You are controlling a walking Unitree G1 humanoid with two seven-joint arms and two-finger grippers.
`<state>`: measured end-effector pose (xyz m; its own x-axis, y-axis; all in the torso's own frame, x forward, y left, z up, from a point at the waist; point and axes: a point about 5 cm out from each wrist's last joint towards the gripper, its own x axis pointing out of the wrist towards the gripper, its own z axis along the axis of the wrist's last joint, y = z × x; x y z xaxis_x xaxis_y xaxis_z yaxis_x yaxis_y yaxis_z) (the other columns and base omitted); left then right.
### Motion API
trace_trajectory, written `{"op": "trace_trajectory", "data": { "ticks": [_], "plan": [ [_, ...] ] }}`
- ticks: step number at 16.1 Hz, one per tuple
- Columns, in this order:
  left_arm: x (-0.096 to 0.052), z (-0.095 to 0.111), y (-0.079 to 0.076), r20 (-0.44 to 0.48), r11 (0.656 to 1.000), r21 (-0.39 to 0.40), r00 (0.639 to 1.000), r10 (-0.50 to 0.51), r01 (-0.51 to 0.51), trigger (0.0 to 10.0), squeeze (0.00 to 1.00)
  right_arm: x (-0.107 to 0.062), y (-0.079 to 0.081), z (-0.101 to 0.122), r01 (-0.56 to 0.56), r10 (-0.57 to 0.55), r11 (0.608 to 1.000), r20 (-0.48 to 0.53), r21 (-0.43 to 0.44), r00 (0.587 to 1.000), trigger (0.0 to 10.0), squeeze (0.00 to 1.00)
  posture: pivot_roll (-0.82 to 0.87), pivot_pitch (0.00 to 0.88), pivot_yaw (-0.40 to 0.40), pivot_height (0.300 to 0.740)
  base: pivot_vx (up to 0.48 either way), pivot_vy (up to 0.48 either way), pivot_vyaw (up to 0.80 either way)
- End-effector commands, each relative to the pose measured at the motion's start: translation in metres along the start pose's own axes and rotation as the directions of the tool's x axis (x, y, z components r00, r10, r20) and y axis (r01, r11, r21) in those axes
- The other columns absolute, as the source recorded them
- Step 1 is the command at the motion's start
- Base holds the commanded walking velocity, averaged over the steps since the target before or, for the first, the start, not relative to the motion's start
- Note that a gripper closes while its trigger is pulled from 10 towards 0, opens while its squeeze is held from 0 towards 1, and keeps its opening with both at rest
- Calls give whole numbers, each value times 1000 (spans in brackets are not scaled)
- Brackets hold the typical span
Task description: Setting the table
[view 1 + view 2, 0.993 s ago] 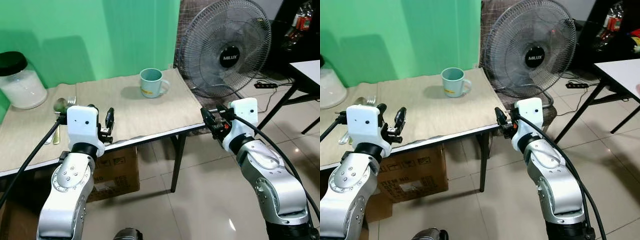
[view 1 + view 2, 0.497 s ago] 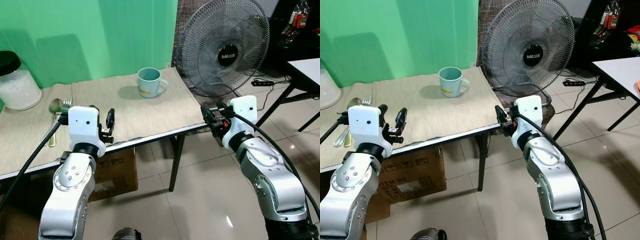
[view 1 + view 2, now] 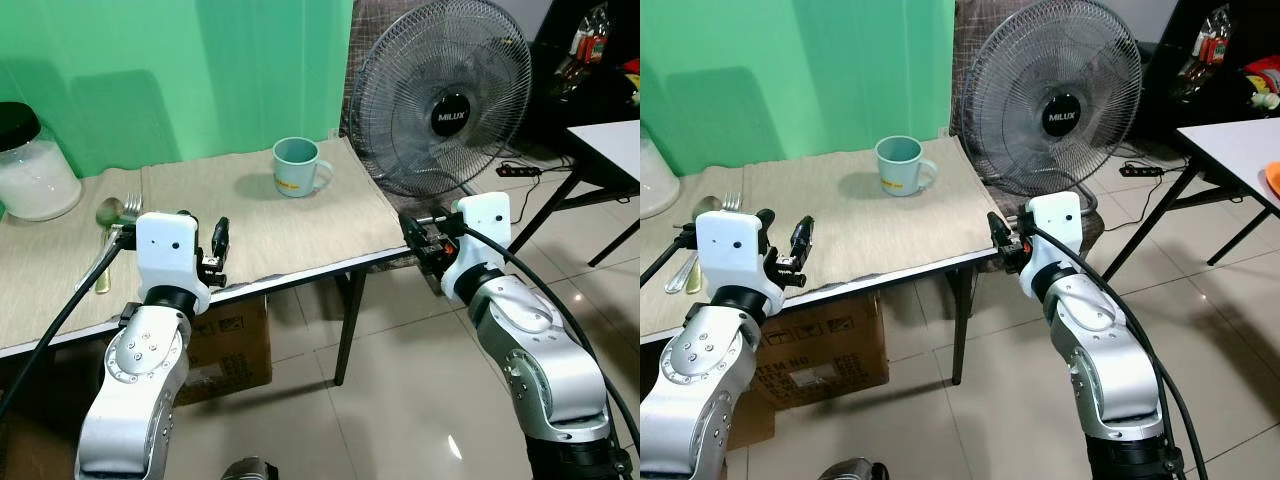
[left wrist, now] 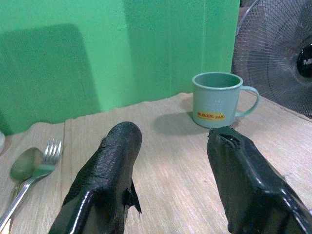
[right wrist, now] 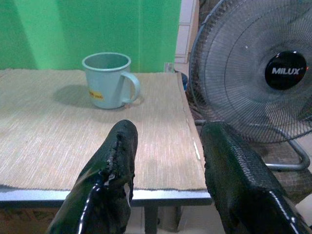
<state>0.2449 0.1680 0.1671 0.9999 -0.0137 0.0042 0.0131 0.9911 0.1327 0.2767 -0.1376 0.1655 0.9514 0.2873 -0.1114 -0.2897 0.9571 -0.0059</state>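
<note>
While jar (image 3: 36, 165) cut off, both hands (image 3: 205, 255) (image 3: 418, 240) open, empty, near mug (image 3: 298, 166).

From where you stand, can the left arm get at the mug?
Probably yes. The left gripper hangs open over the table's near edge, and only bare mat lies between it and the mug near the far edge. It may need full extension.

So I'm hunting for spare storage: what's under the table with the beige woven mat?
Under the table with the beige woven mat stands a brown cardboard box on the tiled floor. Its left part is hidden behind the left arm, and its contents cannot be seen.
</note>
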Motion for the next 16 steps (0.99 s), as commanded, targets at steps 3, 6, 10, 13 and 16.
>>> {"op": "trace_trajectory", "data": {
  "ticks": [3, 6, 10, 13, 16],
  "plan": [
    [-2, 0, -2, -3, 1000, 21, 1000, -12, 12, 10000, 0, 1, -3, 3, 1, -1, 1000, -2, -3, 1000, 10000, 0, 38, 0, -40, 740, 0, 0, 0],
    [2, 1, -3, 4, 999, 31, 1000, -23, 23, 10000, 0, 1, -6, 3, 18, -18, 1000, 3, -1, 1000, 10000, 0, 34, 0, -32, 740, 0, 0, 0],
    [4, 2, -3, 8, 999, 41, 999, -33, 32, 10000, 0, 2, -5, 3, 19, -19, 1000, 7, 16, 1000, 10000, 0, 41, 0, -35, 740, 0, 0, 0],
    [2, 1, -1, 4, 998, 52, 1000, -27, 27, 10000, 0, 3, -4, 4, 13, -13, 1000, 5, 20, 1000, 10000, 0, 45, 0, -40, 740, 0, 0, 0],
    [3, 1, -1, 8, 998, 59, 1000, -22, 22, 10000, 0, 4, -4, 3, 19, -19, 1000, 5, 18, 1000, 10000, 0, 47, 0, -41, 740, 0, 0, 0]
  ]
}}
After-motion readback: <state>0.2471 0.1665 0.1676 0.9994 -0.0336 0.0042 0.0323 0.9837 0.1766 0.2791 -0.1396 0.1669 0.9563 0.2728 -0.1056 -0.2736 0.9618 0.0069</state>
